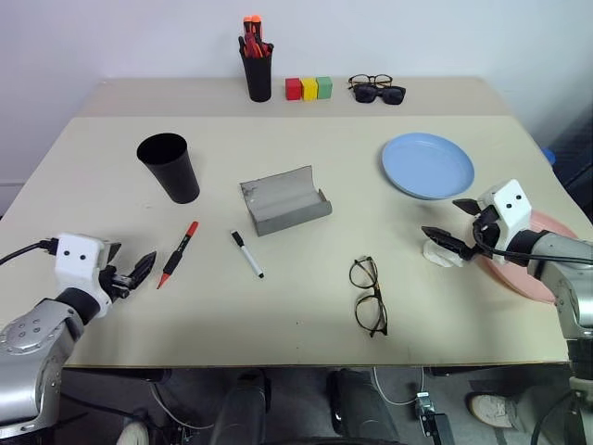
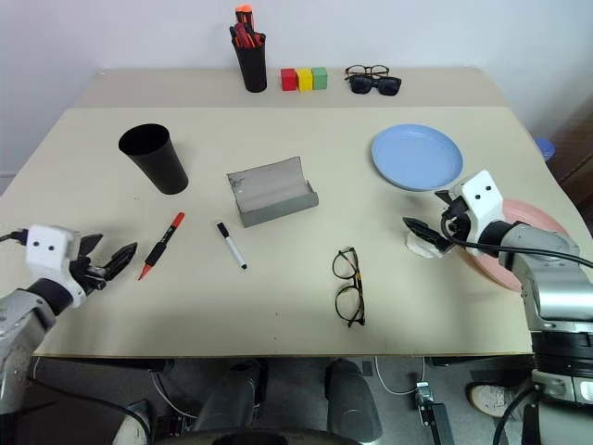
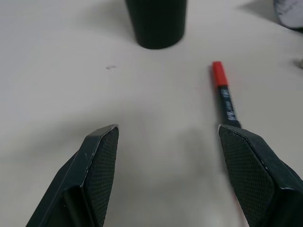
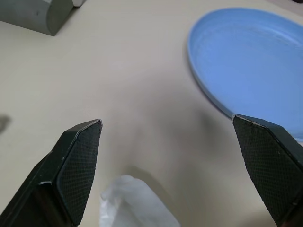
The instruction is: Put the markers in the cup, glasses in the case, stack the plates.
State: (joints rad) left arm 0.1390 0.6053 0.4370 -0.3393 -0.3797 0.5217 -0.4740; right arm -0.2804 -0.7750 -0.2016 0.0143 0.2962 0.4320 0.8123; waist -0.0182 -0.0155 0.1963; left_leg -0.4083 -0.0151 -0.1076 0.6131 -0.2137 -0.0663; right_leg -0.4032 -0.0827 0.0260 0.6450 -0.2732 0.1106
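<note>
I see my left pincer [image 1: 134, 273] low over the table [image 1: 296, 311] near its left front edge, jaws spread apart and holding nothing. Just ahead of its fingertips and a little to the right lies the red marker [image 1: 178, 253], apart from the fingers; in the left wrist view it runs up from beside one finger [image 3: 258, 165], its red end [image 3: 218, 74] pointing away. Farther ahead of that pincer stands the black cup [image 1: 170, 167], upright and open. The white marker [image 1: 246, 253] with its black cap lies to the right of the red one, and beyond it sits the grey case [image 1: 283, 199], lying open.

My right pincer [image 1: 451, 232] hovers near the right edge, jaws wide apart and empty. A small white crumpled thing [image 1: 440, 253] lies just below its lower finger; I cannot tell whether they touch. The light blue plate [image 1: 427, 165] lies just ahead of this pincer, and the pink plate [image 1: 542, 269] lies behind it, partly under the arm. The wire-frame glasses [image 1: 368, 295] lie folded open on the table, well to the left of this pincer and nearer the front edge.
</note>
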